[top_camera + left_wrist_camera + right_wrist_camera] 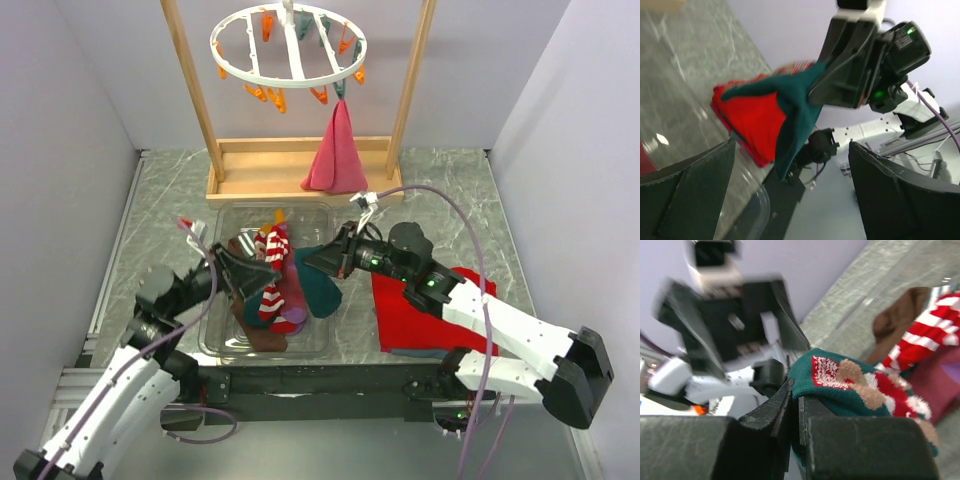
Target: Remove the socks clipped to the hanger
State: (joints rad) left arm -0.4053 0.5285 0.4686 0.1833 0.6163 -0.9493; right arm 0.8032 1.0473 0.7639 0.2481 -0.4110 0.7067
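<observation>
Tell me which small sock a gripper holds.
The dark teal sock, pinched in the right gripper; the red-and-white striped sock and brown sock lie loose in the clear plastic bin.

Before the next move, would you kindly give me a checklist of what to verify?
1. Right gripper shut on the dark teal sock: ok.
2. Left gripper open and empty: ok.
3. That sock over the clear bin: ok, judging by the top view.
4. Hanger free of socks: ok; only the pink cloth hangs there.
5. Clearance between the two grippers: cannot tell; they sit close.
</observation>
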